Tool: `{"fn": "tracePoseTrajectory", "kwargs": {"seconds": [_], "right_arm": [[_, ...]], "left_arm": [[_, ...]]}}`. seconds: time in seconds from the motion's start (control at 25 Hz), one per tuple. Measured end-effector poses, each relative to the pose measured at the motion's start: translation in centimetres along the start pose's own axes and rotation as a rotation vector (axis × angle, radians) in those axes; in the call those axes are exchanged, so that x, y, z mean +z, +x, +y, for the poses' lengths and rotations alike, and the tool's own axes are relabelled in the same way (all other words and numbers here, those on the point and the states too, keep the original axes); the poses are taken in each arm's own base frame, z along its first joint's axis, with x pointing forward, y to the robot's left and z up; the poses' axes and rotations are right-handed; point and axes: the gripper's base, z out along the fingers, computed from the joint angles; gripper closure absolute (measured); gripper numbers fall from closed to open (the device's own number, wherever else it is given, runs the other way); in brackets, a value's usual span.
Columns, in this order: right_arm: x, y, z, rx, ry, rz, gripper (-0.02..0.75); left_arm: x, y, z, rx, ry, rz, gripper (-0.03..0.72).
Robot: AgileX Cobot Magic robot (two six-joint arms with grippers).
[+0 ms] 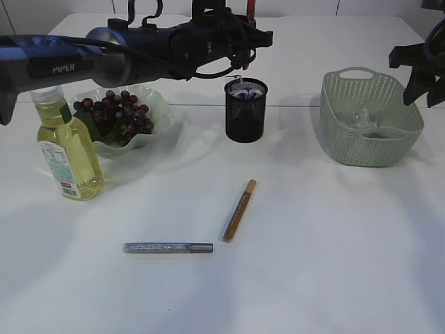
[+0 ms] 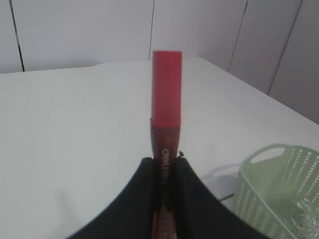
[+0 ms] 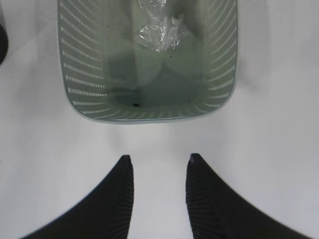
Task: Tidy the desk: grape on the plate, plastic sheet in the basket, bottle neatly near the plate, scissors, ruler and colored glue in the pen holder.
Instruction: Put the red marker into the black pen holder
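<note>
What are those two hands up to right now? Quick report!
Left hand gripping red glue stick above pen holder. Right hand open, empty, over basket. Two glue sticks lying on table. Nothing blocking.

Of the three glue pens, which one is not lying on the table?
The red-capped glue pen, held upright in the left gripper. The silver glue pen and the gold glue pen lie flat on the table.

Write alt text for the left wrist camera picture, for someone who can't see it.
The left tool grips a red-capped glue stick upright, its cap pointing up above a bare white table. At the lower right is a corner of a pale green basket with crumpled clear plastic inside; white wall panels fill the background.
</note>
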Motion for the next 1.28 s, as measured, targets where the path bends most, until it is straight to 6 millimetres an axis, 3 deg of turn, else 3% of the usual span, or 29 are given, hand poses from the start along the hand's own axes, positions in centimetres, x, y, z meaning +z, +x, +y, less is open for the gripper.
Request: {"fn": "tracePoseTrajectory", "kwargs": {"seconds": [1.28], "right_arm": [[0.00, -0.03, -0.01, -0.001, 0.001, -0.003, 0.442]], "left_arm": [[0.00, 0.14, 0.44, 0.006, -0.007, 0.021, 0.587]]}}
